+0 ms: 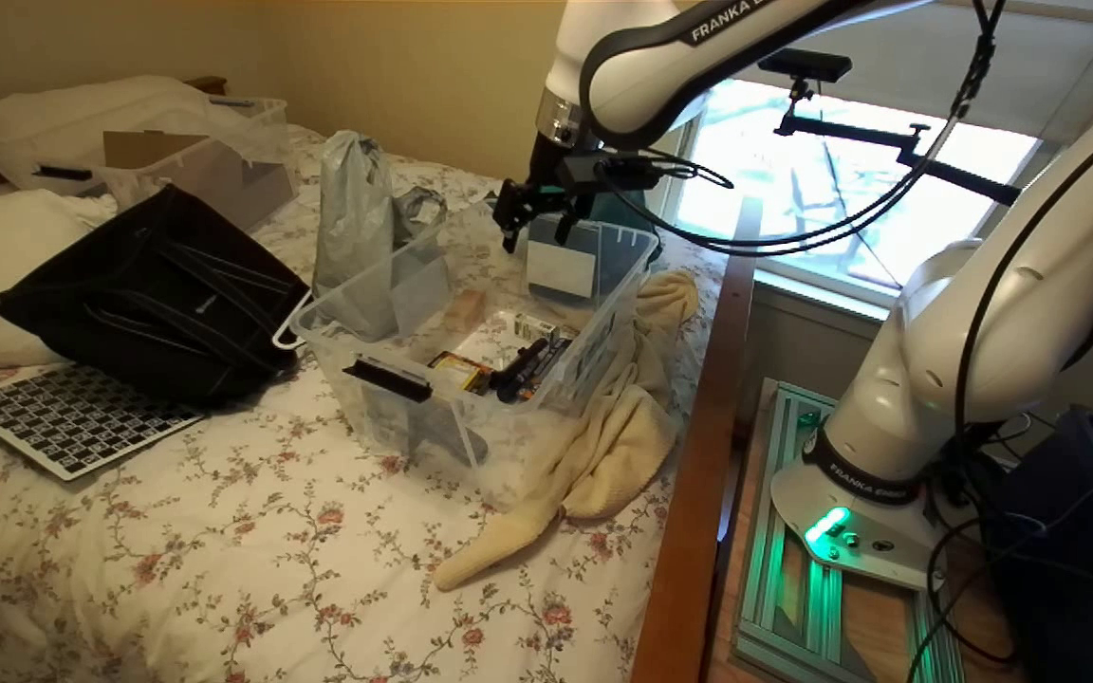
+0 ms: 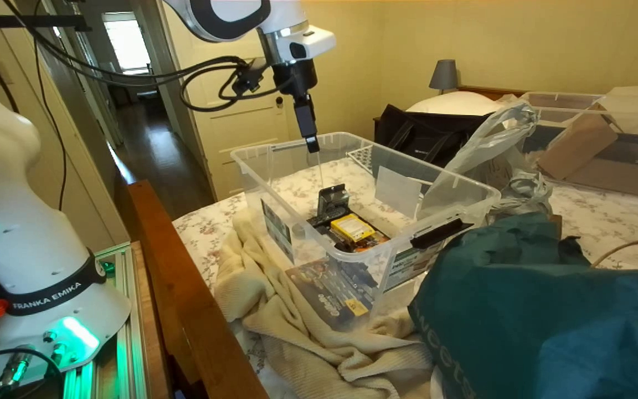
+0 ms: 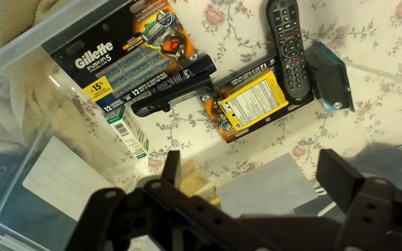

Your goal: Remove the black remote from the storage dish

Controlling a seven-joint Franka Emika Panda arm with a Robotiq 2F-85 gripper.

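Observation:
The storage dish, a clear bin, stands on the bed; its wall shows in both exterior views (image 1: 357, 398) (image 2: 308, 238) and its rim in the wrist view (image 3: 30, 45). The black remote (image 3: 291, 52) lies inside with its buttons up. It rests partly on a razor pack, beside a yellow-labelled package (image 3: 253, 99) and against a dark teal-edged pack (image 3: 330, 76). In an exterior view the remote (image 2: 328, 216) is small and partly hidden. My gripper (image 1: 535, 235) (image 2: 312, 145) (image 3: 249, 162) is open, with nothing between its fingers, high above the bin's floor and apart from the remote.
A Gillette pack (image 3: 117, 59), a dark tubular item (image 3: 173, 94) and a small white-green box (image 3: 127, 134) lie in the bin. A beige blanket (image 1: 622, 427), grey plastic bag (image 1: 352, 228), black bag (image 1: 176, 294) and teal bag (image 2: 518, 310) surround it. A wooden rail (image 1: 703, 474) edges the bed.

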